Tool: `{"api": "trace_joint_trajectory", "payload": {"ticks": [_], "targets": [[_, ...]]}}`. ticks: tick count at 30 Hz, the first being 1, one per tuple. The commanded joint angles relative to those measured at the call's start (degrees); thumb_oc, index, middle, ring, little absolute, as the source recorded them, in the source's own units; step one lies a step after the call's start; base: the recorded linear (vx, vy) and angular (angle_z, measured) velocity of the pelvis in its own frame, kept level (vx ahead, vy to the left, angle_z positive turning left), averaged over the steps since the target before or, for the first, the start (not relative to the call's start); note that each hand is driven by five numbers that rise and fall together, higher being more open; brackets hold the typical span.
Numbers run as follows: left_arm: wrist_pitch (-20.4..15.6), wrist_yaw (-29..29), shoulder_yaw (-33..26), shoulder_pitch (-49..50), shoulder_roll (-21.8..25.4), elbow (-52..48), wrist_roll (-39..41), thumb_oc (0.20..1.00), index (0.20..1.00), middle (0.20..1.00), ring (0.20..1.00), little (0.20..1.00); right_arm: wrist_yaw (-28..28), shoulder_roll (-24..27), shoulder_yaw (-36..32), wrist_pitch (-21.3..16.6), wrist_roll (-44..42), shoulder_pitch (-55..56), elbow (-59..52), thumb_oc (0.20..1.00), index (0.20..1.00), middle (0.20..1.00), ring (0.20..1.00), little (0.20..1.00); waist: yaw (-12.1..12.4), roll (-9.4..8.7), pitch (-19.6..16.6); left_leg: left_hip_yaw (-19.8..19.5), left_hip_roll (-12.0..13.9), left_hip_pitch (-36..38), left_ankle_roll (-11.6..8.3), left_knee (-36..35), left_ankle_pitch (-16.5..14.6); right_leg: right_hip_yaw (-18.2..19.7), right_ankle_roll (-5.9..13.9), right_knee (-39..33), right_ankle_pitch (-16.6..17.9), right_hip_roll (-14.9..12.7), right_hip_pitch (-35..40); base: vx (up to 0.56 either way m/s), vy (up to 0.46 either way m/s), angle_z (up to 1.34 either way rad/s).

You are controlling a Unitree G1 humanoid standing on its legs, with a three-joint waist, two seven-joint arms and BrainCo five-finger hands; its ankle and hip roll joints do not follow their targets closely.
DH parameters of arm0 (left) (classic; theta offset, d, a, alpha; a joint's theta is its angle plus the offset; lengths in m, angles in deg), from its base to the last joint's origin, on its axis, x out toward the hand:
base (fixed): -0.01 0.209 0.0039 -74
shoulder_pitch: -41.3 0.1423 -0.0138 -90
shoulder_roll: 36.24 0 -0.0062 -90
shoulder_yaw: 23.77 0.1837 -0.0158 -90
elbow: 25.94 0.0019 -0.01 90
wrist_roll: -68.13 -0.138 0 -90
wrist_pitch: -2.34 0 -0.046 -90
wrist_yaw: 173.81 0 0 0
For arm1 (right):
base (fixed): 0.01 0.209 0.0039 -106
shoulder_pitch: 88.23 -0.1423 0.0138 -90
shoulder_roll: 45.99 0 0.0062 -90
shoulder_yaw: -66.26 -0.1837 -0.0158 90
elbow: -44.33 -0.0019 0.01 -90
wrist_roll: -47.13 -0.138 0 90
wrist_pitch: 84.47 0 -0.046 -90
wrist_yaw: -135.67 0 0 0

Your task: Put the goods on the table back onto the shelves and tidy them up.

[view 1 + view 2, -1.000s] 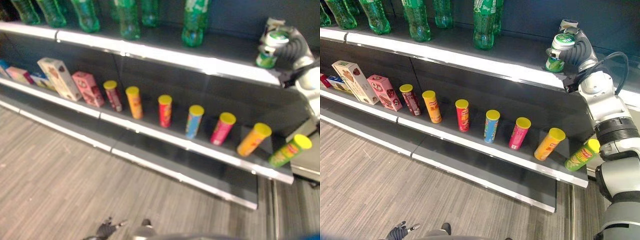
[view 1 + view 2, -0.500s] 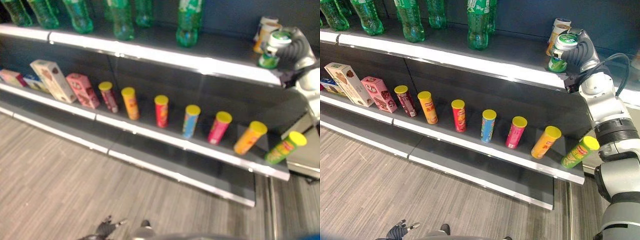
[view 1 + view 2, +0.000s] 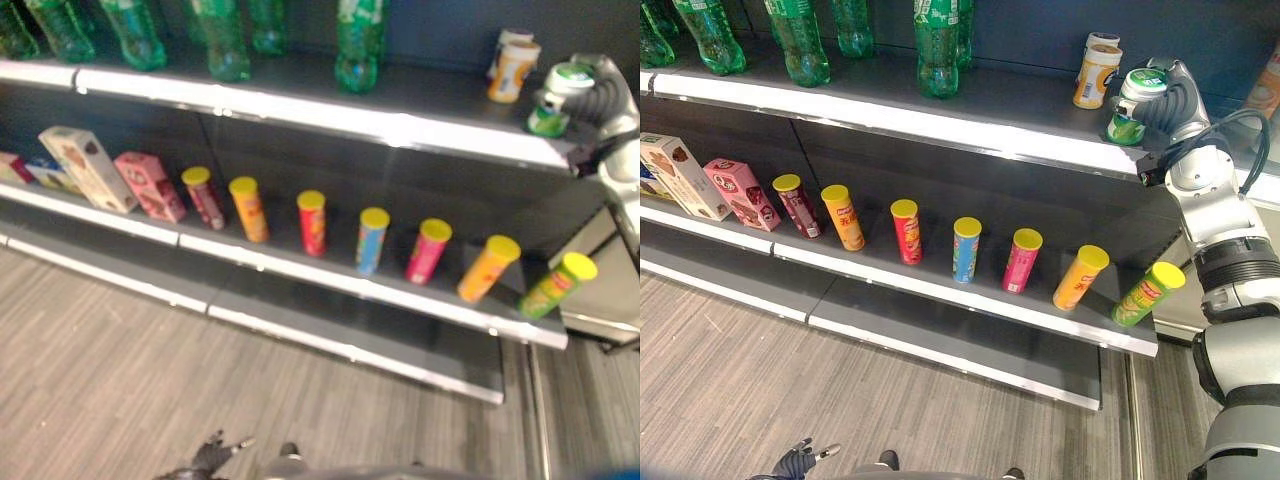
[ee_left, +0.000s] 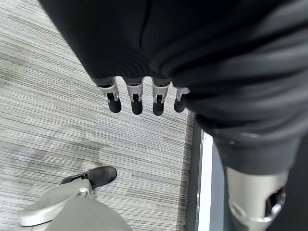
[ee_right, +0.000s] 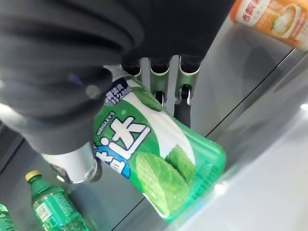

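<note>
So you're looking at a dark grey shelf unit (image 3: 940, 110) with pale front edges, standing on a grey wood-look floor (image 3: 790, 390). Your right hand (image 3: 1162, 100) is up at the right end of the top shelf, fingers and thumb wrapped round a green tub with a white lid (image 3: 1129, 104); the tub sits upright right at the shelf's front edge, and the right wrist view shows its green-and-white label (image 5: 159, 163) held in the curl of the fingers. Just behind it on that shelf are two orange-and-white cups (image 3: 1097, 72), one behind the other. Further left along the top shelf there's a row of green plastic bottles (image 3: 936, 50).

The middle shelf has a line of yellow-lidded tube cans (image 3: 966, 248) in different colours, the rightmost green one (image 3: 1148, 294) standing upright at the shelf end, plus some snack boxes (image 3: 735, 192) at the left.

Your left hand (image 4: 137, 94) hangs low over the floor, fingers straight and holding nothing.
</note>
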Motion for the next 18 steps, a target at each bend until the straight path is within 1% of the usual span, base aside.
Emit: {"api": "trace_joint_trajectory", "payload": {"ticks": [1,4,6,18], "targets": [[-1.1,0.6,2.8,-3.1,1.7,0.3,-2.1,1.000,1.000,1.000,1.000,1.000,-1.0,2.8,2.0,-0.4,1.3,-5.0,2.2,0.200,0.200,0.200,0.200,0.200,0.9,-0.26,0.6,7.4,1.3,2.9,-2.65,0.7,-5.2,-1.5,1.08,3.1,-6.2,-0.7,1.1,0.00,0.000,0.00],[-1.0,0.5,2.7,-3.1,1.8,0.3,-2.1,1.000,1.000,1.000,1.000,1.000,-0.8,2.8,1.7,-0.4,1.2,-4.3,1.5,0.200,0.200,0.200,0.200,0.200,0.9,-0.24,0.6,7.5,1.2,3.0,-2.62,0.7,-5.3,-1.4,1.08,3.0,-6.2,-0.7,1.2,0.00,0.003,-0.04],[-0.9,0.5,2.7,-3.0,1.8,0.3,-2.2,1.000,1.000,1.000,1.000,1.000,-0.9,2.8,1.4,-0.5,1.1,-3.9,1.0,1.000,1.000,1.000,1.000,1.000,0.9,-0.23,0.5,7.4,1.2,3.1,-2.63,0.7,-5.3,-1.4,1.07,3.0,-6.2,-0.7,1.3,0.00,-0.002,-0.04],[-0.8,0.6,2.4,-2.9,1.8,0.4,-2.4,1.000,1.000,1.000,1.000,1.000,-2.5,4.4,-1.1,-1.4,-0.7,-2.6,-1.0,1.000,1.000,1.000,1.000,1.000,1.1,-0.36,0.5,7.5,1.1,3.4,-2.58,0.7,-5.6,-1.8,1.30,2.8,-6.0,-0.8,1.7,0.00,0.000,0.00]]}}
